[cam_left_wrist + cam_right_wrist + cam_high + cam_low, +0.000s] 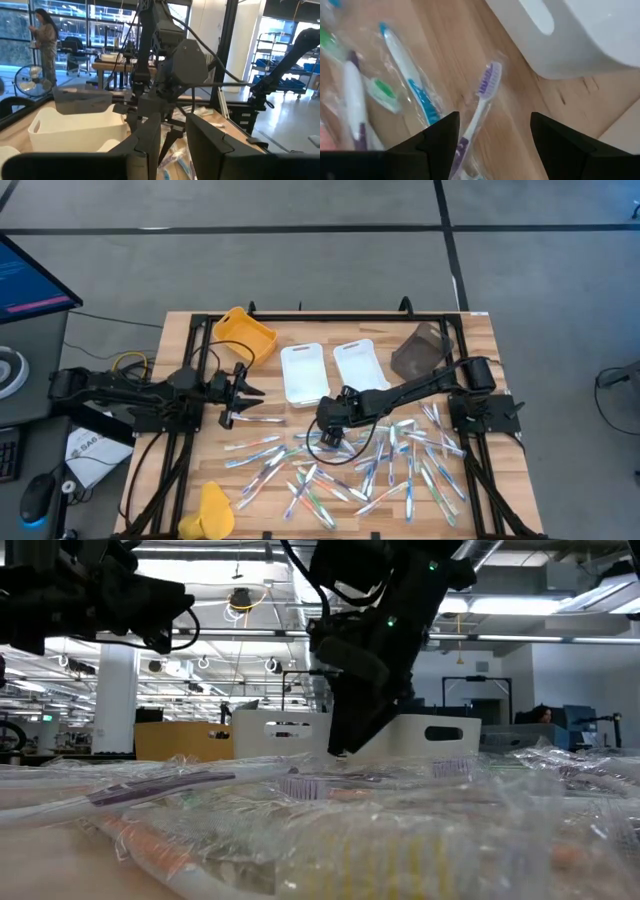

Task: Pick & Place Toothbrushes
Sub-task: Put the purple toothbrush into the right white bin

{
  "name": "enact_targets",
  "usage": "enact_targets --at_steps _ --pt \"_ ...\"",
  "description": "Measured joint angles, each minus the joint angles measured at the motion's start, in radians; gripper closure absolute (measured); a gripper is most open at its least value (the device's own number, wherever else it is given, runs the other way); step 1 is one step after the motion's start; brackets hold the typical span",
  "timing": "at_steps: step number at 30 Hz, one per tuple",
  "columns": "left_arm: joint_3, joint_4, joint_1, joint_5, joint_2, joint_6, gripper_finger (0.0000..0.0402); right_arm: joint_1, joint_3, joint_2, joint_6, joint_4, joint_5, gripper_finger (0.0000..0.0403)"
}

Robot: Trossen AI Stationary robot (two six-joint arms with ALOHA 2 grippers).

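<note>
White trays (304, 372) flank the right pincer (335, 438), spread above wrapped toothbrushes (350, 475).

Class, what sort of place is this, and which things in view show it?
Probably a robotics lab in an open industrial hall: two arms at a wooden table, exposed ceiling pipes and desks, and shelving racks behind.

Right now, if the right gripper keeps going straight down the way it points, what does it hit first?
Probably the purple toothbrush lying between the open fingers of the right gripper, beside the white tray; depth is uncertain.
</note>
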Motion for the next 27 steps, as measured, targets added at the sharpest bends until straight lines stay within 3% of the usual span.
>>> enact_targets --at_steps 27 --pt "0.000 -0.008 0.000 0.000 0.065 -0.003 0.0315 0.001 -0.037 -0.001 0.043 0.098 0.001 0.0164"
